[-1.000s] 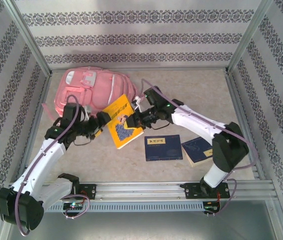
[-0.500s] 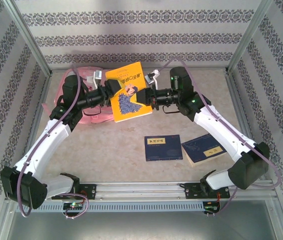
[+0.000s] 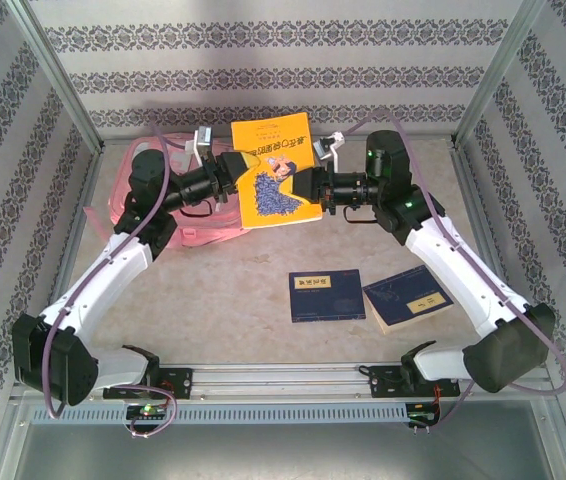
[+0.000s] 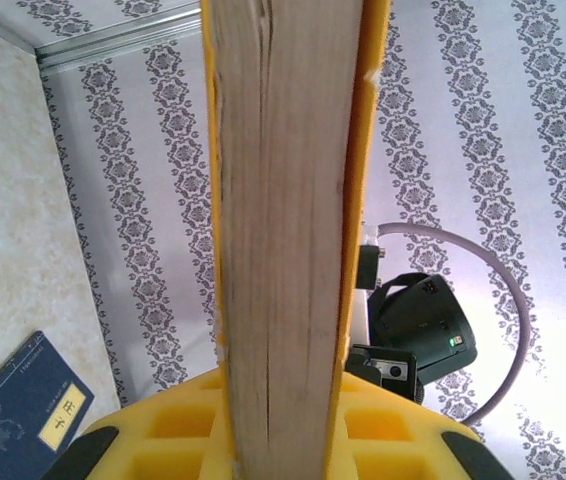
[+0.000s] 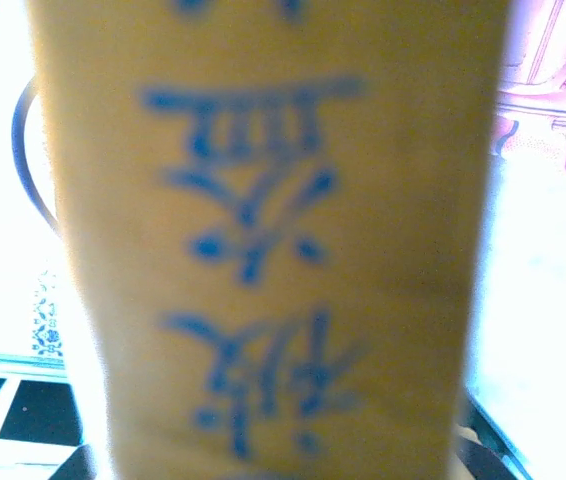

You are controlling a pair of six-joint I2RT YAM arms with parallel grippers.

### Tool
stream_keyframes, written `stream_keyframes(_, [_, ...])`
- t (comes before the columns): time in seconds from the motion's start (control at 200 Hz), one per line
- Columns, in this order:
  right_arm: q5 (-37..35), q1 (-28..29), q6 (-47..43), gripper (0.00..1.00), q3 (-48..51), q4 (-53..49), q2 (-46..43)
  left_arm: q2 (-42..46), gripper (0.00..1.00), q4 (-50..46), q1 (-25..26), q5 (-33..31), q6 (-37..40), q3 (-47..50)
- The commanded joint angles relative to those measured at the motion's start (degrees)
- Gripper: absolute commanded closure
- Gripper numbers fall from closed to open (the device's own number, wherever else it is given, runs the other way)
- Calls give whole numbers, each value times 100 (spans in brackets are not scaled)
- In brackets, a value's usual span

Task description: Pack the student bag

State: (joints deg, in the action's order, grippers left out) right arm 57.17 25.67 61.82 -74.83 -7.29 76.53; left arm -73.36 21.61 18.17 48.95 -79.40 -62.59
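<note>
A yellow book (image 3: 275,170) hangs in the air, cover toward the top camera, above the right part of the pink student bag (image 3: 195,233). My left gripper (image 3: 233,175) is shut on the book's left side. In the left wrist view its page edge (image 4: 283,200) stands upright between the yellow pads (image 4: 178,425) of that gripper (image 4: 283,430). My right gripper (image 3: 310,185) is shut on the book's right side, and the blurred yellow spine (image 5: 273,240) with blue characters sits right in front of the right wrist camera. The arms hide most of the bag; a pink part (image 5: 553,60) lies beyond the spine.
Two dark blue books (image 3: 327,295) (image 3: 408,298) lie flat on the table in front of the right arm; one of them (image 4: 23,420) is low on the left in the left wrist view. Patterned walls and metal frame posts close in the table on three sides.
Both arms lifted the yellow book from low over the table up and back, over the bag. My left gripper went from open beside the book to shut on its edge.
</note>
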Motion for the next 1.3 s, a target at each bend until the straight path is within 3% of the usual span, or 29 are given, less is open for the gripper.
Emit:
stream_keyframes(0.0, [-209, -82, -224, 73, -32, -58, -232, 28, 100, 669, 116, 49, -169, -181])
stream_keyframes(0.105, [-635, -160, -241, 34, 37, -240, -449, 245, 100, 452, 115, -619, -60, -108])
stream_keyframes(0.19, [-1152, -194, 227, 22, 330, 233, -760, 545, 100, 352, 118, -1550, 14, 3])
stream_keyframes(0.34, [-2518, -74, 1237, 14, 1155, 1412, -1362, 615, 100, 749, 212, -2615, -256, 14])
stream_keyframes(0.485, [-3207, 246, 1765, 13, 1502, 2169, -1327, 461, 100, 908, 455, -3208, -299, -236])
stream_keyframes(0.705, [-3928, 898, 1667, 12, 1077, 2724, -760, 290, 100, 992, 798, -3770, -268, -379])
stream_keyframes(0.879, [-4434, 1152, 1680, 20, 847, 2972, -410, 234, 100, 983, 981, -3987, -247, -385])
stream_keyframes(1.039, [-5001, 1222, 1690, 44, 960, 3005, -385, 250, 100, 936, 1074, -4116, -170, -321])
stream_keyframes(1.214, [-5022, 1234, 1654, 61, 943, 3021, -297, 217, 100, 911, 1151, -4148, -165, -248])
stream_keyframes(1.294, [-5049, 1226, 1649, 76, 953, 3018, -245, 164, 100, 862, 1190, -4098, -164, -245])
